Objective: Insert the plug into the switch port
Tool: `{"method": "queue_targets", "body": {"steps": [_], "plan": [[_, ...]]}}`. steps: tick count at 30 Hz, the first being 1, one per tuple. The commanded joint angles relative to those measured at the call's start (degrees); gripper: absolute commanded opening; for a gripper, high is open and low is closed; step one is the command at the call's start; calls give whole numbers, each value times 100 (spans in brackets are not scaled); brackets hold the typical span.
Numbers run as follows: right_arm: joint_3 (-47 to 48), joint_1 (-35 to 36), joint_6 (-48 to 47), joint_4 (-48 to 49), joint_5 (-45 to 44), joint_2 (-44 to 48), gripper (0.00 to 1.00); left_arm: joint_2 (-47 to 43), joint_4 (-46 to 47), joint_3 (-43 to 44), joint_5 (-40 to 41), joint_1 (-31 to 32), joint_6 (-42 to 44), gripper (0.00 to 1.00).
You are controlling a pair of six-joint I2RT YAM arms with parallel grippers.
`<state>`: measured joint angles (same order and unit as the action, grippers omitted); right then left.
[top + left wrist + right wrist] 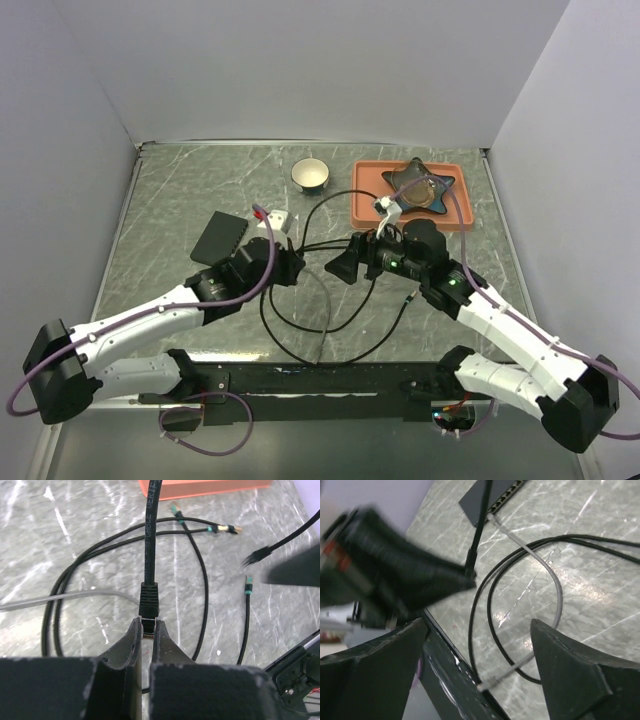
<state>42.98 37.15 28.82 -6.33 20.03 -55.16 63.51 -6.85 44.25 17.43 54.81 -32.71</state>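
The left arm (140, 325) and right arm (510, 335) have smooth white shells and chunky black joints. A thin purple cable (274, 250) runs along each one. Tiny green lights (452, 282) glow on the right arm. The left gripper (146, 630) has black pointy fingers (125, 647) with scuffed grey edges

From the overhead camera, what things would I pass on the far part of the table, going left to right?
black switch box → small white bowl → orange tray
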Motion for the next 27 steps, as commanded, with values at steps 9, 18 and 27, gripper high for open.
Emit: {"method": "queue_targets", "body": {"steps": [9, 18, 27], "plan": [[615, -6, -1791, -150, 1405, 593, 99, 276, -362, 348, -2986, -840, -508, 1], [466, -6, -1976, 360, 2179, 330, 99, 373, 904, -135, -5116, -1130, -789, 1], [492, -6, -2468, 107, 2637, -196, 99, 251, 1942, -522, -6190, -1191, -930, 1]]}}
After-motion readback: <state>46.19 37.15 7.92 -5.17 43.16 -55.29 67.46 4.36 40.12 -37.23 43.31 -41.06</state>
